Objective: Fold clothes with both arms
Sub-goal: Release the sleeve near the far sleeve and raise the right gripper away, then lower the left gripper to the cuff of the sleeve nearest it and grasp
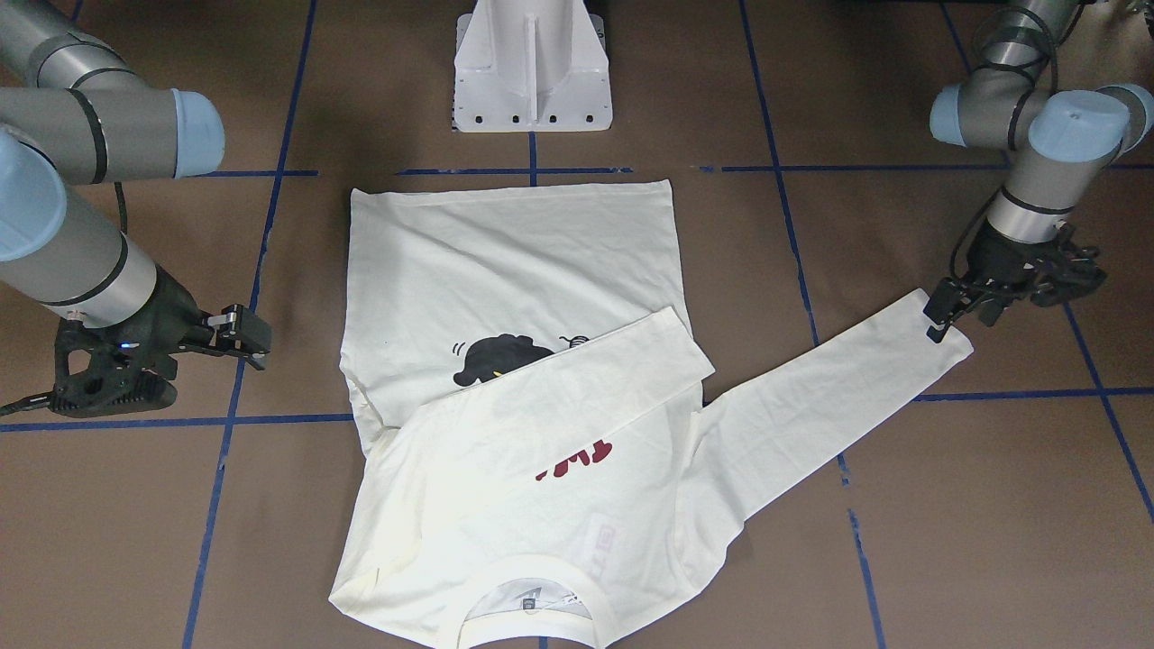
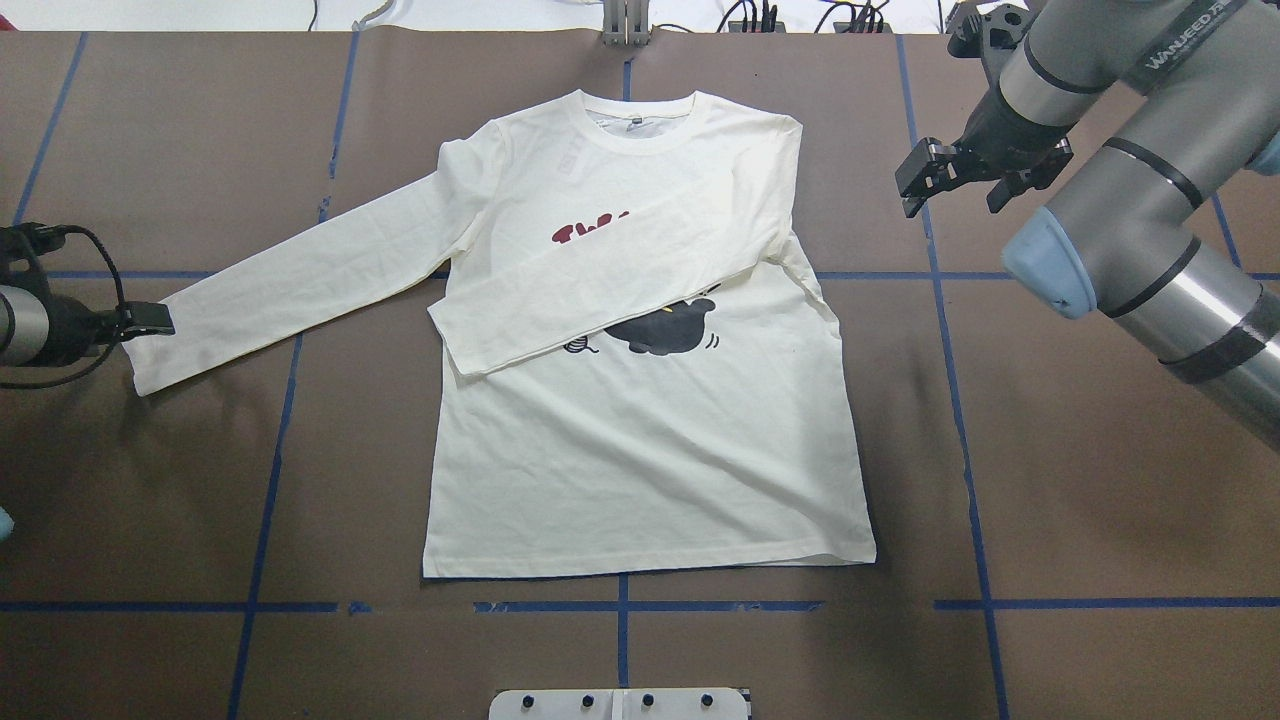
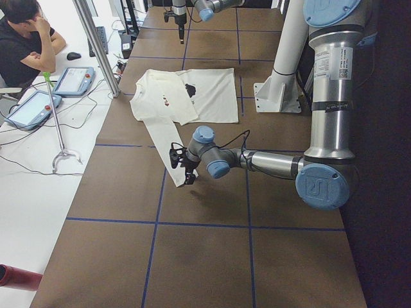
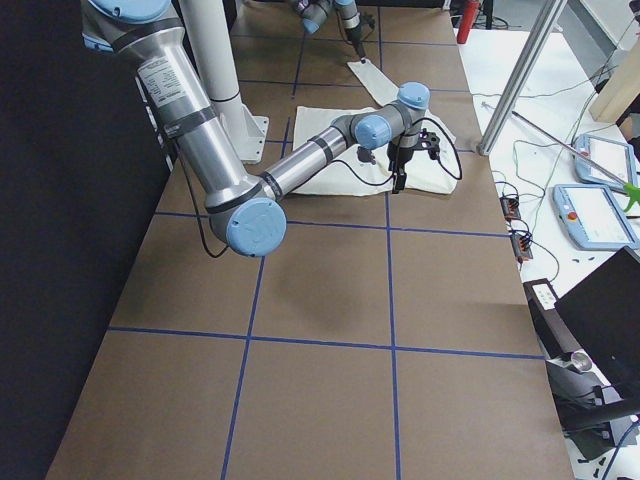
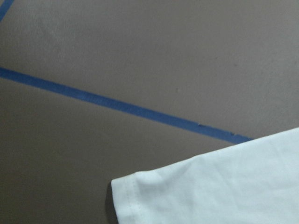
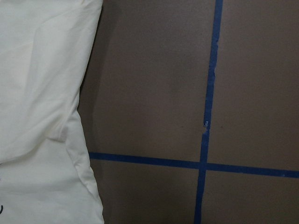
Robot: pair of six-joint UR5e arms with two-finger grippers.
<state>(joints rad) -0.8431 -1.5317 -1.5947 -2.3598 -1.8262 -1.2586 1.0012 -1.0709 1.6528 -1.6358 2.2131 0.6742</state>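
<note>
The cream long-sleeved shirt (image 2: 640,450) lies flat, print up, collar away from the robot. One sleeve (image 2: 610,280) is folded across the chest and covers part of the red lettering and the black cat. The other sleeve (image 2: 300,270) stretches out flat toward the robot's left. My left gripper (image 2: 150,318) is down at that sleeve's cuff (image 5: 210,186), touching its end; its fingers are open, not closed on the cloth. My right gripper (image 2: 955,190) hangs open and empty over bare table beside the shirt's shoulder, clear of the cloth (image 6: 42,93).
Brown table with a blue tape grid (image 2: 620,606). The white pedestal base (image 1: 532,81) stands at the robot's edge, just past the shirt's hem. In the exterior left view a person (image 3: 26,38) sits at a side desk with tablets (image 3: 74,80).
</note>
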